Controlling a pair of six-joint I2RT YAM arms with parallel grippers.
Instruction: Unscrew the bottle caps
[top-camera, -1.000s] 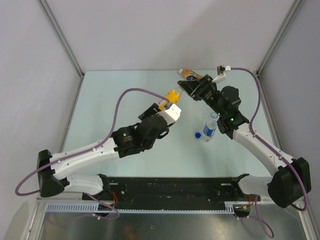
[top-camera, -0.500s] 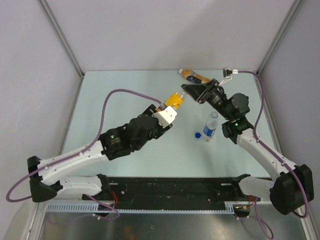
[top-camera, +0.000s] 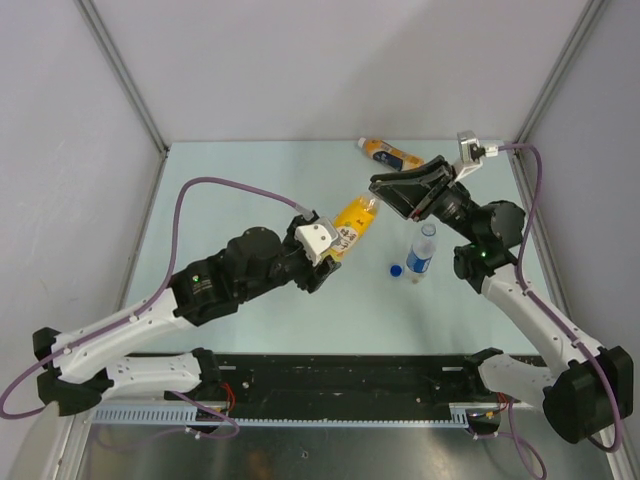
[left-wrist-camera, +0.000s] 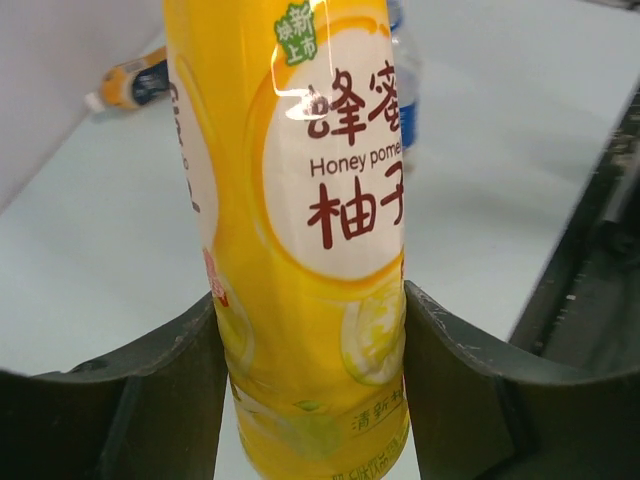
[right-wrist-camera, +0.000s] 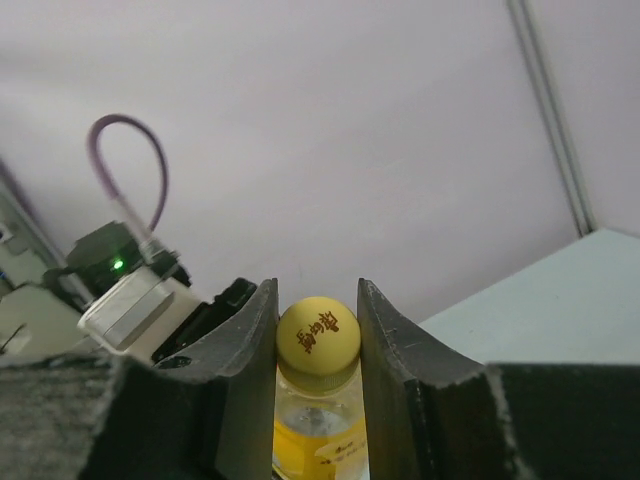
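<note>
Yellow cap (right-wrist-camera: 318, 335) gripped mid-air.
Overhead: your left gripper (top-camera: 332, 246) clamps the yellow bottle (top-camera: 352, 218) above the table (top-camera: 250, 170). Left wrist: grip sits low. Right wrist: right gripper (right-wrist-camera: 317, 298) pinches the cap; the bottle may spin if slack.

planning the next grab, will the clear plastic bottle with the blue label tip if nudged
Probably tippy: the clear plastic bottle with the blue label stands upright, tall and narrow. Its blue round cap seems to lie beside it, so a knock might spill it.

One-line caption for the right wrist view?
Right gripper shut on the small round yellow plastic cap of the yellow-drink bottle.
</note>
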